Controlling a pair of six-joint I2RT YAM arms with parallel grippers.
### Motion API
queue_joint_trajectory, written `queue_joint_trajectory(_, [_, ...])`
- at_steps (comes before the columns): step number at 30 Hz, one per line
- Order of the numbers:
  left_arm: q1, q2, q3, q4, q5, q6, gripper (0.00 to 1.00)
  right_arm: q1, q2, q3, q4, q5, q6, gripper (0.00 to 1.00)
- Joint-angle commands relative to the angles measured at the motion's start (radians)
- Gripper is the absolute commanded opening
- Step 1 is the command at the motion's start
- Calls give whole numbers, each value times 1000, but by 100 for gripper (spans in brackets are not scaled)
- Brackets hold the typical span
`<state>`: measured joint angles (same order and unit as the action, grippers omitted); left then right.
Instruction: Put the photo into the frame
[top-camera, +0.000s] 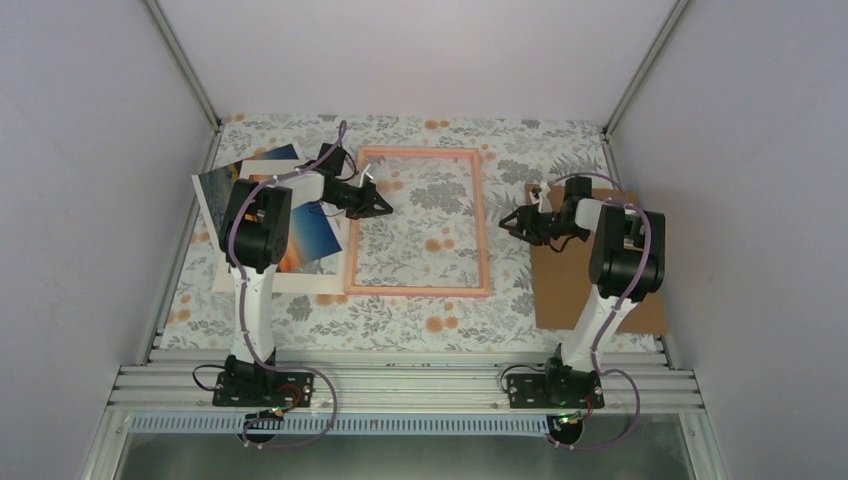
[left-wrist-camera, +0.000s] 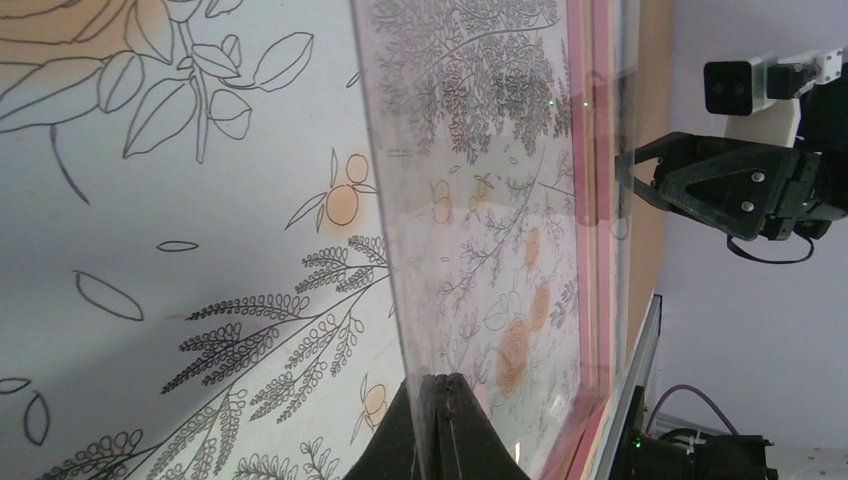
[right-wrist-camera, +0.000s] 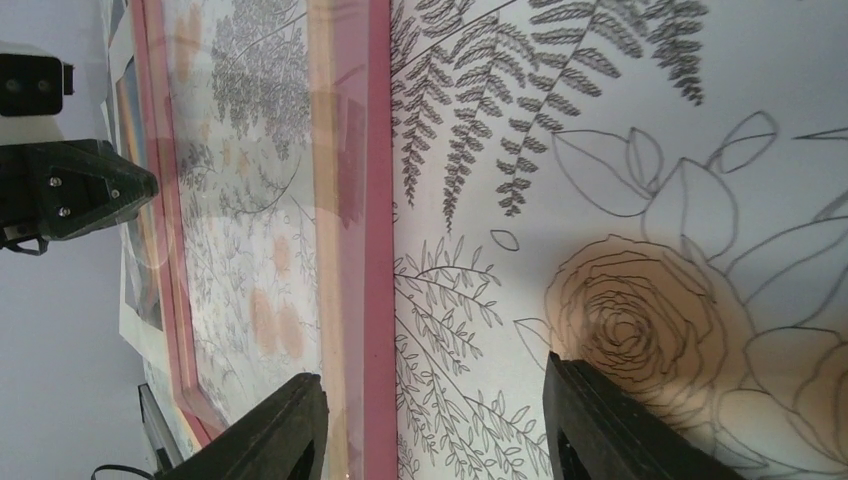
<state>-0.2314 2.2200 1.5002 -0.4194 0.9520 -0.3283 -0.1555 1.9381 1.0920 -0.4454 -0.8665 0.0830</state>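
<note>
Closest in the left wrist view, the left gripper (left-wrist-camera: 440, 385) shows black, matte, wedge-shaped fingers. Its jaws are clenched on the near edge of the clear pane (left-wrist-camera: 480, 200), a thin, glossy sheet that runs straight down between them. Grey leaf prints show through it.

The frame (top-camera: 415, 292) is a thin-railed pink rectangle lying flat at the middle of the table (top-camera: 420, 325). The table's pale covering is printed with grey ferns and leaves and orange roses.

The right gripper (right-wrist-camera: 432, 378) is released, its two black fingers spread wide above the covering. The frame's 3 o'clock rail is just beside one of them.

At the frame's 9 o'clock the photo (top-camera: 315, 235) lies tilted. It is a glossy rectangle shading from blue to orange, partly hidden under the left arm. It lies under a cream-white mat board (top-camera: 290, 283), with one corner just beside the frame's rail.

At the frame's 3 o'clock a plain brown matte backing board (top-camera: 575, 295) lies under the right arm.
</note>
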Motion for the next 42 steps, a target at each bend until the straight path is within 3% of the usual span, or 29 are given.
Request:
queue_joint_trajectory(1, [6,-50,5,-24,-23,-6,2,18,-30,8,-17,-6,-39,53])
queue_joint_trajectory(24, [10,-67,-5,-104,-100,38,2,59,-33,16,-7,3,-25,47])
queue_joint_trajectory(42, [19,-104,-61,-84,-17,-90,2,88,-18,37,0,-22,-8,47])
